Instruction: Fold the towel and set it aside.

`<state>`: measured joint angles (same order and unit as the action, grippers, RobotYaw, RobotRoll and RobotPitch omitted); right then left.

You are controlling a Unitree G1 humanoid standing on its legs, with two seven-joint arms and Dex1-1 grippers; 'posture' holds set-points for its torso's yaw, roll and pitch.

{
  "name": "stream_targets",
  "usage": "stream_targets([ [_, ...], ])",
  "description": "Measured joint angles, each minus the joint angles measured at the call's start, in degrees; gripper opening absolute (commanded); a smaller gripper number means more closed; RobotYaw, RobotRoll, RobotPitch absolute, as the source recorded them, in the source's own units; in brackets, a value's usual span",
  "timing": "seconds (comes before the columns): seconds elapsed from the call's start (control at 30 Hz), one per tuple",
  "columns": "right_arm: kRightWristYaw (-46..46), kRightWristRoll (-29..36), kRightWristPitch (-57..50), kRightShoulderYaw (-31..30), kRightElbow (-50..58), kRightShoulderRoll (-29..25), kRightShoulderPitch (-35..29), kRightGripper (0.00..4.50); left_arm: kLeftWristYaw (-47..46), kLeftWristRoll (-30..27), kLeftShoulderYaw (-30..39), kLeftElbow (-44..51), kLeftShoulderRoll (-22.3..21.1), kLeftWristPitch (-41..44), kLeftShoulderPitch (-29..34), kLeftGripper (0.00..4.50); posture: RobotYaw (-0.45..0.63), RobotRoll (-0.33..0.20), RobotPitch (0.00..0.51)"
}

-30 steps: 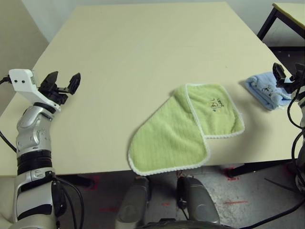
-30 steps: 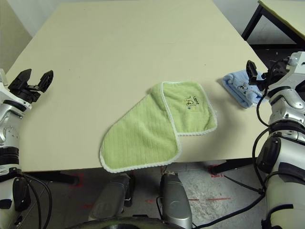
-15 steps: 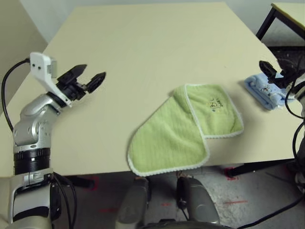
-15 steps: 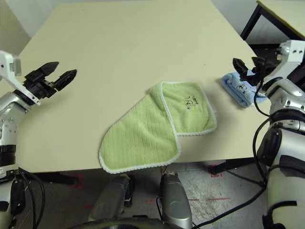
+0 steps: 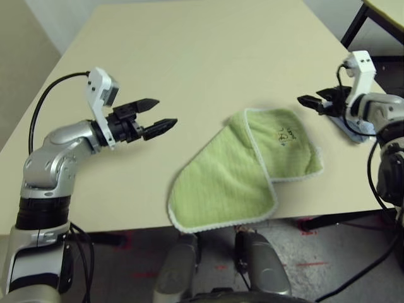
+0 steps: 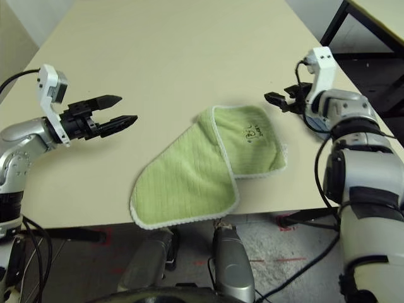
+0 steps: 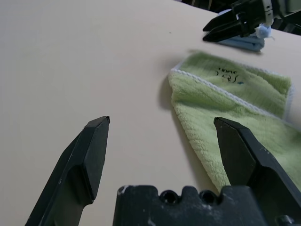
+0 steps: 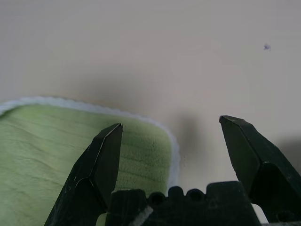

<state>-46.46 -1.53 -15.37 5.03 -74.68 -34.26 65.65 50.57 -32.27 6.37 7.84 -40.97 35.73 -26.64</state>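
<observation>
Spread fingers (image 5: 165, 115) (image 5: 309, 101) of both arms, green towel (image 5: 246, 170) between, untouched

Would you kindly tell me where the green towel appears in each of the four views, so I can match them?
Left eye view: the green towel lies centre-right, near the table's front edge.
Right eye view: just left of centre, lower half.
Left wrist view: right side, beyond the right-hand finger.
Right wrist view: lower left, behind the left-hand finger.
Shared landmark: its white stitched edging.

One green towel (image 5: 243, 172), one blue folded towel (image 7: 244, 42), two tables (image 5: 189, 57), two end effectors.
</observation>
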Motion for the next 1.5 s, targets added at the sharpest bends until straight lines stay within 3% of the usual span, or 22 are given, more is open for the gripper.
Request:
stream_targets([
  [0.43, 3.76, -2.38, -3.58, -1.01, -1.04, 2.15, -0.18, 4.43, -0.06, -0.21, -0.56, 4.96, -0.57, 3.16, -0.09, 4.50, 0.08, 0.000, 0.176],
  [0.47, 3.72, -2.73, -3.58, -1.31, -1.04, 2.16, -0.18, 4.27, -0.10, -0.21, -0.55, 5.05, -0.57, 3.28, -0.09, 4.50, 0.08, 0.000, 0.175],
  [0.6, 3.74, -3.35, -3.15, -1.87, -1.03, 2.28, -0.18, 3.12, -0.63, -0.16, -0.55, 5.22, -0.57, 3.33, -0.08, 4.50, 0.10, 0.000, 0.171],
  [0.87, 6.64, -4.13, 1.90, -1.79, -1.10, 4.14, -0.12, 0.02, -1.75, 0.06, -0.58, 6.42, -0.42, 3.27, 1.16, 4.50, 0.11, 0.000, 0.162],
  [1.3, 16.34, -2.02, 13.00, 2.79, -1.15, 7.66, 9.69, 0.02, -2.84, 0.71, -3.65, 10.40, 1.78, 2.76, 0.94, 4.50, 0.13, 0.000, 0.141],
  [1.5, 14.44, -2.18, 17.81, 2.21, -1.09, 8.06, 16.31, 0.02, -3.84, 0.79, -5.47, 11.87, 3.24, 2.94, -0.94, 4.50, 0.13, 0.000, 0.125],
])
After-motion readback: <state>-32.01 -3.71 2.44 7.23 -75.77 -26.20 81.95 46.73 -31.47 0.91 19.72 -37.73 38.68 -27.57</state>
